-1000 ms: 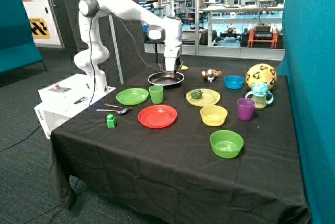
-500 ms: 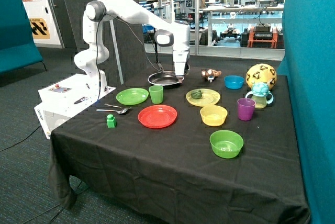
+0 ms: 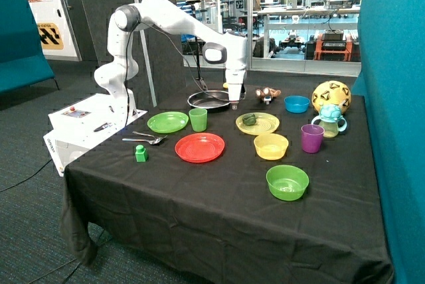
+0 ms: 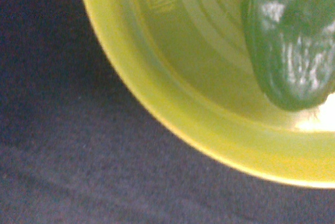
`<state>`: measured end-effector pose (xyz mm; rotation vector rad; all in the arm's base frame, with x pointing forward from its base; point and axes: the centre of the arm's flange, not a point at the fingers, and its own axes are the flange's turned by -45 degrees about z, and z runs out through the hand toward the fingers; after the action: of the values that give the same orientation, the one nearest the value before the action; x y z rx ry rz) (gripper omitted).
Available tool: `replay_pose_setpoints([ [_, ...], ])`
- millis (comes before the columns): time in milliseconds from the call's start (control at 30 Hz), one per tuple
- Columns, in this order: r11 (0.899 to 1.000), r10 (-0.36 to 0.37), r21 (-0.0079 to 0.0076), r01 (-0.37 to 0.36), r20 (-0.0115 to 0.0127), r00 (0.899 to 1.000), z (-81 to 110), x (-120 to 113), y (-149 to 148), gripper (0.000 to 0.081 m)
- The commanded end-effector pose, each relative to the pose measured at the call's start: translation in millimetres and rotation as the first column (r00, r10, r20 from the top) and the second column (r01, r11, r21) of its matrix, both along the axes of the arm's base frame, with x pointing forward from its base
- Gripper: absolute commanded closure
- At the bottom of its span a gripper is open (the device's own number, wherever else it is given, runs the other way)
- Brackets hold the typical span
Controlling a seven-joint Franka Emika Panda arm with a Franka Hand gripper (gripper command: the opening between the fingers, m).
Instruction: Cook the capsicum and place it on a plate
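The small dark green capsicum [image 3: 250, 119] lies on a yellow plate [image 3: 267, 127] in the middle of the black table. In the wrist view the capsicum [image 4: 293, 41] fills one corner, resting inside the yellow plate [image 4: 209, 124]. The bright green plate [image 3: 168, 122] lies empty near the arm's base side, beside a green cup [image 3: 198, 119]. The black frying pan [image 3: 209, 100] sits behind them. My gripper [image 3: 235, 105] hangs low between the pan's edge and the yellow plate, close above the cloth, a short way from the capsicum. It holds nothing that I can see.
A red plate [image 3: 200, 147], a yellow bowl [image 3: 271, 145], a green bowl [image 3: 287, 182] and a purple cup [image 3: 311, 138] stand nearer the front. A blue bowl [image 3: 297, 103], a ball [image 3: 331, 95], a toy [image 3: 267, 93], cutlery [image 3: 146, 138] and a green block [image 3: 141, 154] are around.
The arm has swung from over the frying pan towards the yellow plate with the capsicum, and the gripper now sits lower beside the pan's edge.
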<state>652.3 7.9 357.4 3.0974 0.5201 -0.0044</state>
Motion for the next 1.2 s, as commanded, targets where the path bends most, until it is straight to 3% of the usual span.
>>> replay_pose_setpoints([
  [0,1.0,-0.026,0.0013,0.026,0.0026,1.0,-16.1,11.8,-4.1,0.0068],
  [233,1.0,-0.023,0.0013,0.023,0.0026,1.0,-18.1,20.3,-14.0,0.0082],
  [400,0.998,-0.06,0.0013,0.06,0.0026,0.998,-22.5,23.8,-15.0,0.0079],
  [433,1.0,-0.027,0.0013,0.027,0.0026,1.0,-23.8,24.3,-15.4,0.0079],
  [733,0.999,-0.036,0.0013,0.036,0.0026,0.999,-38.7,29.0,-9.2,0.0085],
  [1167,1.0,-0.028,0.0013,0.028,0.0026,1.0,-43.4,46.6,0.6,0.0111],
])
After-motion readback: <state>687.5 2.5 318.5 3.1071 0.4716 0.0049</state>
